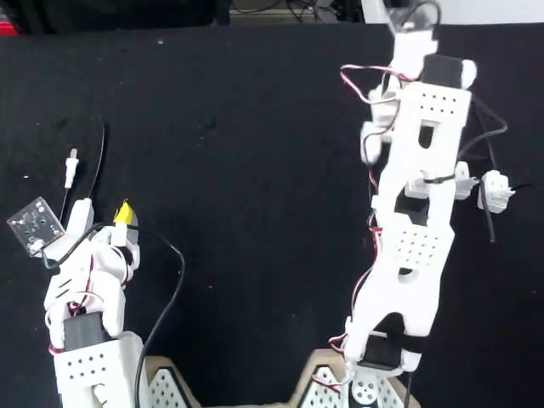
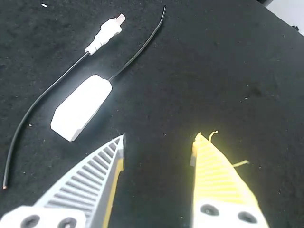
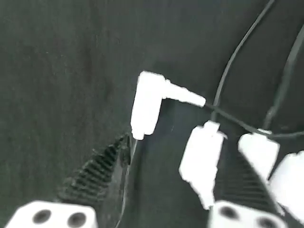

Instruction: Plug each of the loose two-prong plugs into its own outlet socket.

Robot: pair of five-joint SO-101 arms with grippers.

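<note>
My left gripper (image 2: 159,140) stands partly open over the black desk (image 2: 213,71), holding nothing. Ahead of it lies a white block (image 2: 80,108) on a black cable. I cannot make out any socket face on it. A small two-prong plug (image 2: 104,34) lies near it, not touching. My right gripper (image 3: 175,145) is spread too. An angled white plug (image 3: 147,102) lies near its dark finger. A second plug body (image 3: 202,156) sits just beside the other finger, but it is too blurred to tell whether they touch.
</note>
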